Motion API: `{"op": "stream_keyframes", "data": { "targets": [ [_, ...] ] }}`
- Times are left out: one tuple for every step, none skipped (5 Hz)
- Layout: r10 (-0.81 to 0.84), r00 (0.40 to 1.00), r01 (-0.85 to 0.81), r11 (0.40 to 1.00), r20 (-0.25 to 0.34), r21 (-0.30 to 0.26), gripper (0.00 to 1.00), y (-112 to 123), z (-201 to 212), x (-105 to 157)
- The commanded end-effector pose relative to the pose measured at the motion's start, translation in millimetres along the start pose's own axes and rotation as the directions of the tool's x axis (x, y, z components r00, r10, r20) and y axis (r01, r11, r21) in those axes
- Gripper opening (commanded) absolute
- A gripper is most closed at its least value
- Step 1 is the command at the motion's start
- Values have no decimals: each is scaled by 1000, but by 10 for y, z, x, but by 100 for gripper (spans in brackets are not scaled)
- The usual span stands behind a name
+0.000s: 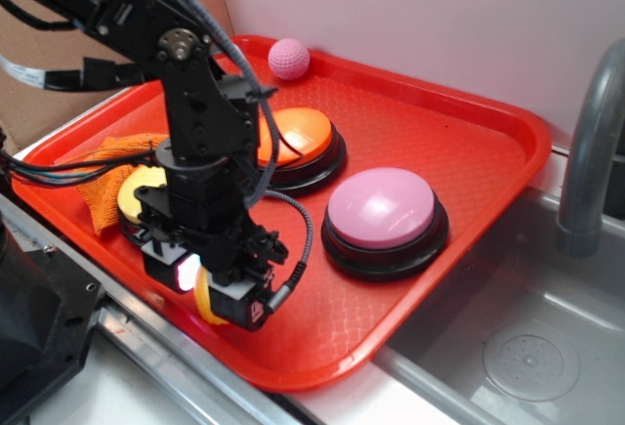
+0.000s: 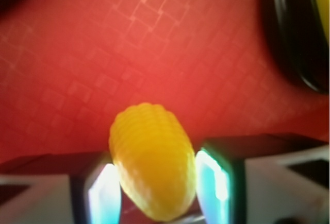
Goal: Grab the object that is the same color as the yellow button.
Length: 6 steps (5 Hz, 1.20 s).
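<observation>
Gripper (image 1: 217, 283), exterior view: lowered over the red tray (image 1: 469, 132) just in front of the yellow button (image 1: 142, 191), with the yellow corn toy (image 1: 205, 300) showing at its fingers. Orange button (image 1: 303, 137) and pink button (image 1: 383, 208) sit beyond. Wrist view: both pads (image 2: 102, 198) press the corn toy's (image 2: 152, 167) sides, jaws narrowed onto it, above the tray (image 2: 154, 44); the yellow button's (image 2: 304, 28) black base lies at upper right.

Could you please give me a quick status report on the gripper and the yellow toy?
Gripper shut on yellow toy, pads against both sides. Toy over bare red tray. Yellow button close beside the arm; nothing blocking.
</observation>
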State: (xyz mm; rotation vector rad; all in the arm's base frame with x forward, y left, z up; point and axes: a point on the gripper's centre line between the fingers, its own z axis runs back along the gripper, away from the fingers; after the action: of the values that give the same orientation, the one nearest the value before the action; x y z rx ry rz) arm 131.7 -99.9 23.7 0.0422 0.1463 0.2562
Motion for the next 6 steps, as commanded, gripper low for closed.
{"op": "stream_keyframes", "data": {
  "targets": [
    [5,999,-2,998,54,-57,0,8,249,72],
    [6,995,4,995,101,-98,0,110,551,169],
    [-16,992,30,993,124,-112,0,286,858,310],
    [-71,983,87,992,168,-94,0,446,1190,452],
    [-138,972,146,989,191,-32,0,628,1517,548],
    [-138,971,142,990,196,-8,0,795,1649,623]
  ]
}}
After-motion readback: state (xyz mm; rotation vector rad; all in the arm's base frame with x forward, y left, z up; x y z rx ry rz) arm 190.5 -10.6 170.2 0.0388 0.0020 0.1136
